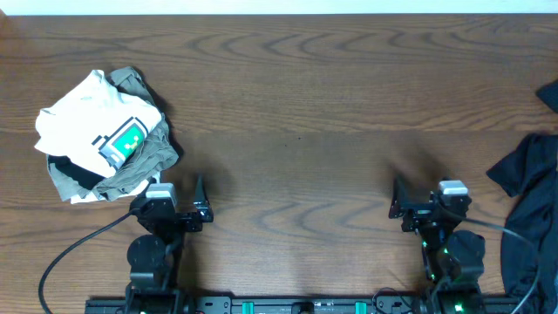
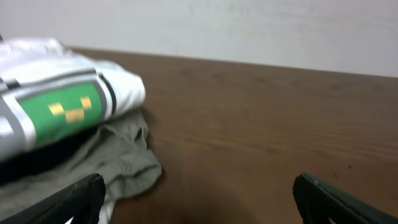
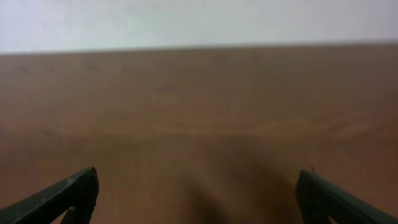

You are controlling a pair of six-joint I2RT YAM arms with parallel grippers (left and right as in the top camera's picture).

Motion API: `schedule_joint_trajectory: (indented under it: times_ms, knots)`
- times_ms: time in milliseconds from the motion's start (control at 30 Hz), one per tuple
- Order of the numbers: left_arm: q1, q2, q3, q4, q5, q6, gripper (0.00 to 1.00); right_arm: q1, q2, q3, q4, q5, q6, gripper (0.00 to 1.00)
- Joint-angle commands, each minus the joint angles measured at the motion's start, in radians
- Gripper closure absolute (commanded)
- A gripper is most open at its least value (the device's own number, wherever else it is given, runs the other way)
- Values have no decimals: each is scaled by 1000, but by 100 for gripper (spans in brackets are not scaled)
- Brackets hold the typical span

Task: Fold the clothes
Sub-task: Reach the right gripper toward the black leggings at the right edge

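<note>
**Both hands spread; black pants at the right edge**

The left hand [image 2: 200, 198] hangs low over the brown worktop [image 1: 296, 96], fingers spread wide and holding nothing. It is just beside a white T-shirt [image 1: 91, 118] heaped on an olive-khaki garment [image 1: 144, 166]. The right hand [image 3: 199, 194] is spread the same way over the wood. The black pants [image 1: 534, 196] lie crumpled at the worktop's right edge, near that hand but apart from it.

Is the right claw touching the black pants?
Apart. In the overhead view the open right claw sits well clear of the black pants.
</note>
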Motion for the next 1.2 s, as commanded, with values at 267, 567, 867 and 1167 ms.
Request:
schedule_joint_trajectory:
  times_ms: [267,567,867,1167]
  knots:
    - [3,215,180,-66,75,-95,2,-16,278,285,-187,-3,42,1]
    - [3,530,566,-424,146,-109,2,-18,601,741,-653,-6,124,1]
    - [3,610,636,-439,275,-140,2,-42,754,797,-652,93,134,2]
    - [3,620,636,-430,273,-140,2,-304,966,797,-388,255,134,2]
